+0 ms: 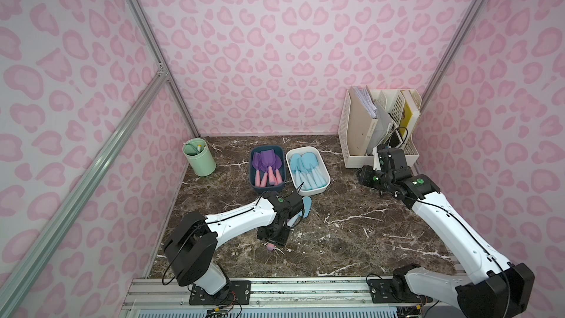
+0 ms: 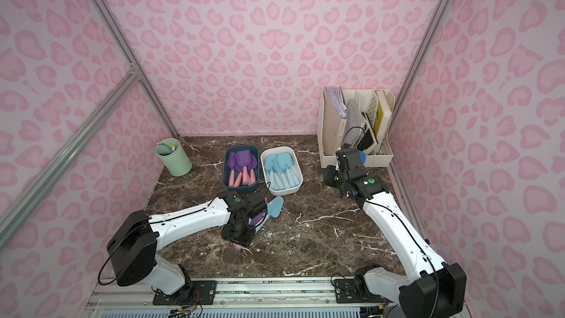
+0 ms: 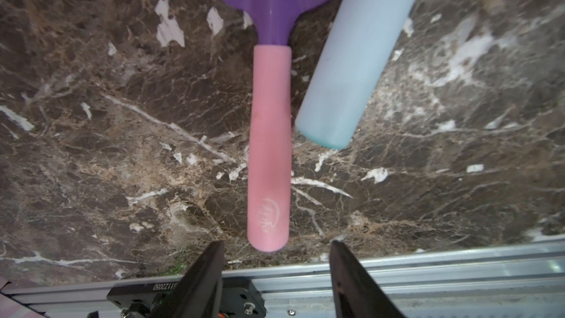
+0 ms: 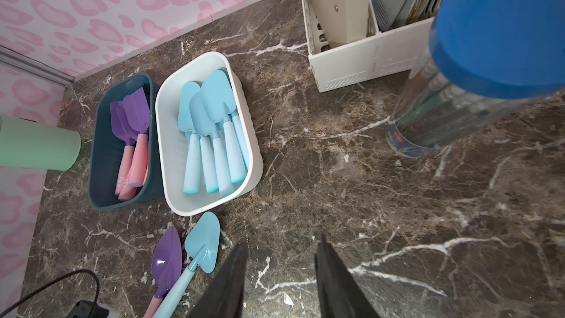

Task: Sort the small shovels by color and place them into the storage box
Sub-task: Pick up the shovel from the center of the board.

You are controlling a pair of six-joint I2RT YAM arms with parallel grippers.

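left fingers (image 3: 198, 276) apart, empty, lined up on purple shovel (image 3: 270, 148) handle for pickup | blue shovel (image 3: 351, 65) beside it on surface (image 1: 351, 224) | rest sorted: dark box (image 1: 266, 189), white box (image 1: 312, 192) | right fingers (image 4: 226, 279) apart, empty

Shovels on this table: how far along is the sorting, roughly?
Nearly finished. Done: purple shovels lie in the dark blue box, light blue shovels in the white box. In hand: nothing yet; the left gripper stands open at the pink handle of the loose purple shovel. Left: that shovel and the loose light blue shovel beside it, both on the table.
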